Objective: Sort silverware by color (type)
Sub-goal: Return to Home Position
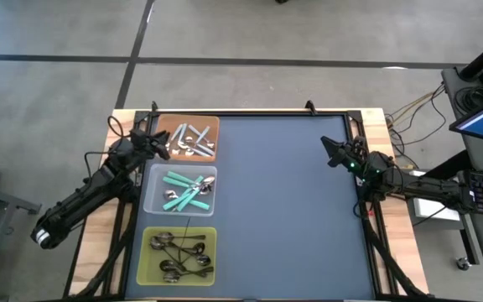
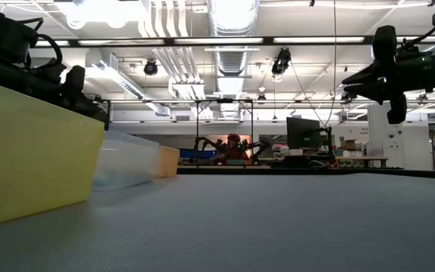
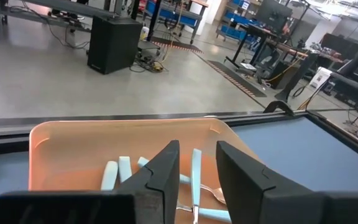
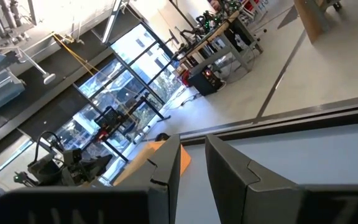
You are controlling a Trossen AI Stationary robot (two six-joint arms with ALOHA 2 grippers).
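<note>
Lying beside left end effector (image 1: pixel 161 144): spoons (image 1: pixel 193 141)

3 trays — orange tray (image 1: pixel 161 126), clear tray (image 1: pixel 153 206), yellow tray (image 1: pixel 150 270) — w/ 3 spoon heaps (image 1: pixel 187 191), nos. per heap unclear; 2 arms (image 1: pixel 82 200).

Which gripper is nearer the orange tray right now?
Left. The left gripper hovers at the orange tray's left edge in the high view; the right gripper is far across the mat, near the table's right side.
</note>
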